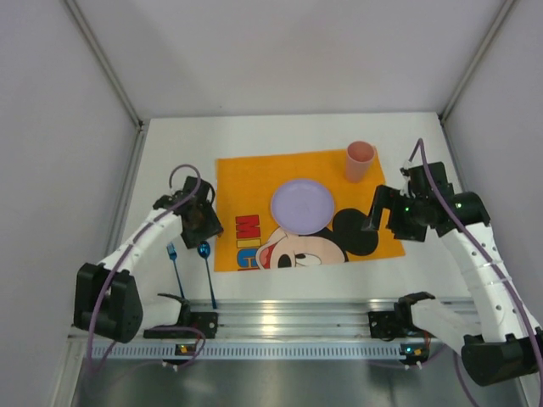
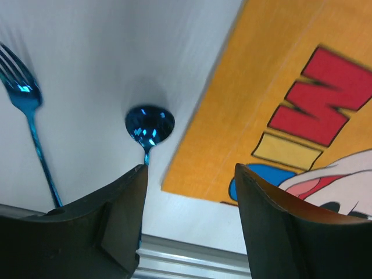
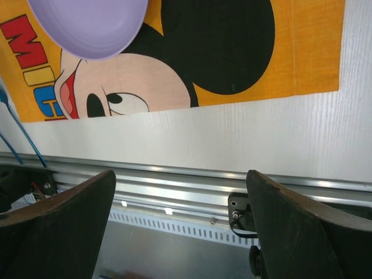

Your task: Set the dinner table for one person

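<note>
Bare dinner table (image 1: 280, 136) along the far edge: I read open passage there. Pink cup (image 1: 360, 161) stands upright at the placemat's (image 1: 242, 182) far right corner. Purple plate (image 1: 302, 204) occupies mat centre. Fork (image 1: 174, 264) and spoon (image 1: 204, 250) crowd the near-left strip beside the mat.

The dinner table (image 1: 174, 157) is a large, plain white rectangular top, matte and flat, lying level. It spans the scene from the left wall to the right wall, its far edge meets the back wall, and its near edge runs along a metal rail. Seen close from the right wrist, it seems to carry a faint, fine grain.
</note>
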### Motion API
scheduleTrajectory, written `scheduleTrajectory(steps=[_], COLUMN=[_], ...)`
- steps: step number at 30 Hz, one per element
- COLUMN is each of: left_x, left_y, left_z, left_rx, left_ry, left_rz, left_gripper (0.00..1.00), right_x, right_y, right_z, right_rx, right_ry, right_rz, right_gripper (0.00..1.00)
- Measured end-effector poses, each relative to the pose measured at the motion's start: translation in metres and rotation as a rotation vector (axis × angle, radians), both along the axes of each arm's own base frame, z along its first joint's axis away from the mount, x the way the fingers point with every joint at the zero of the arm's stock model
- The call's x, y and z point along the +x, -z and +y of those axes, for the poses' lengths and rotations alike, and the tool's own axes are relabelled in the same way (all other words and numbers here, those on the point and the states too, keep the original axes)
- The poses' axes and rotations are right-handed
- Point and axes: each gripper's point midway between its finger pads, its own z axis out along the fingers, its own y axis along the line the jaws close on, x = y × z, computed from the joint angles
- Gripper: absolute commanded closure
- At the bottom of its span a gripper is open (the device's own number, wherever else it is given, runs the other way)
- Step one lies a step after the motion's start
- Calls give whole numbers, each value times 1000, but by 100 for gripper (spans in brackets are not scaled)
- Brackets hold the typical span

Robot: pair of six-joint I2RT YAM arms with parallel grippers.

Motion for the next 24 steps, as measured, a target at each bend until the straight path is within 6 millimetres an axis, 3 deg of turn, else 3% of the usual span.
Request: scheduleTrajectory(steps=[4,10,16,24], left_x=[-44,-74,-91,-87], left_y=[21,33,49,64], left_z=[-23,-20,-5,4], left_rx=[-5,10,54,126], left_ry=[8,-74,-141,-166], left_rz=[70,84,104,130], left_gripper=[40,45,49,58], right_x=[-13,-21,-27,-29], right_y=[11,9,8,10], right_z=[5,10,11,9], right_rx=[1,-3,-23,-70], right_ry=[-36,-79,-107,-138], right_rz=[17,-7,-20,-28], right_gripper=[5,5,5,4])
